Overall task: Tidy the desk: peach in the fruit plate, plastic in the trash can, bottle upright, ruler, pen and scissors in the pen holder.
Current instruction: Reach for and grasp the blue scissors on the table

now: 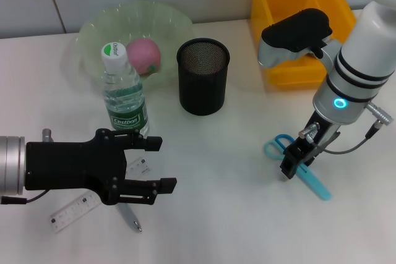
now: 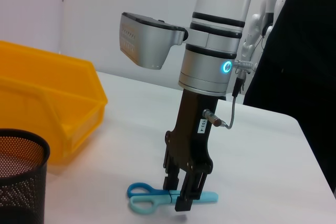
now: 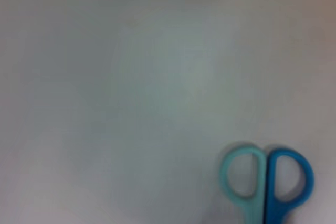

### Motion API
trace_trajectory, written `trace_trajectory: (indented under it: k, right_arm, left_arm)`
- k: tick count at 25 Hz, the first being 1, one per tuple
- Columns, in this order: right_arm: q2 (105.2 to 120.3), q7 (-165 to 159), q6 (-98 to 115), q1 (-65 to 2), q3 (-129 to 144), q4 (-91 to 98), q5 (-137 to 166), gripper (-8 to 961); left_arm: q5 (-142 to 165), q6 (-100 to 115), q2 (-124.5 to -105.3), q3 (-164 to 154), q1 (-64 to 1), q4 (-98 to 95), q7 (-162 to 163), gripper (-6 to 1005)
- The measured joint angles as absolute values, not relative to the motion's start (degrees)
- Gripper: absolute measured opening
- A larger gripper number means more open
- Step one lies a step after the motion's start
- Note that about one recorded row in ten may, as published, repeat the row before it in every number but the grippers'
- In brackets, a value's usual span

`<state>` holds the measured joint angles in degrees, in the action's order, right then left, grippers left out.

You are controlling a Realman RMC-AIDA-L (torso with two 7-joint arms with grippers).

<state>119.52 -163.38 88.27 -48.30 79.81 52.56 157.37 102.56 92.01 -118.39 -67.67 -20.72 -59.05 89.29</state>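
My right gripper (image 1: 294, 165) is down at the table, closing on the blue and teal scissors (image 1: 314, 183), which lie flat. The left wrist view shows its fingers (image 2: 189, 195) open astride the scissors (image 2: 142, 203). The scissor handles (image 3: 268, 182) fill a corner of the right wrist view. My left gripper (image 1: 154, 164) hovers open at the front left, above a clear ruler (image 1: 71, 213) and a pen (image 1: 131, 219). The bottle (image 1: 124, 100) stands upright. The pink peach (image 1: 145, 55) lies in the green fruit plate (image 1: 93, 29). The black mesh pen holder (image 1: 203, 85) stands mid-table. Some plastic shows.
A yellow bin (image 1: 291, 72) stands at the back right, behind my right arm. Bare white table lies between the pen holder and the scissors. The bottle stands just behind my left gripper's fingers.
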Motion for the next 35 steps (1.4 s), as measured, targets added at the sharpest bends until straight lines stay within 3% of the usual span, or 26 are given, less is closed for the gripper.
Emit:
trace_trajectory:
  k: [10, 26, 35]
  right_arm:
    - [119.43, -163.38, 88.40, -48.27, 80.02, 52.56, 157.62, 357]
    - [119.43, -163.63, 88.33, -48.30, 81.59, 52.56, 157.76, 349]
    - [119.43, -163.88, 88.26, -48.34, 82.57, 52.59, 157.77, 268]
  left_arm:
    - [102.56, 92.00, -118.39, -67.67, -20.75, -59.06, 89.29, 813]
    - [102.40, 92.06, -118.44, -67.67, -20.57, -59.06, 89.35, 813]
    - [102.35, 92.10, -118.49, -67.67, -20.54, -59.06, 89.33, 813]
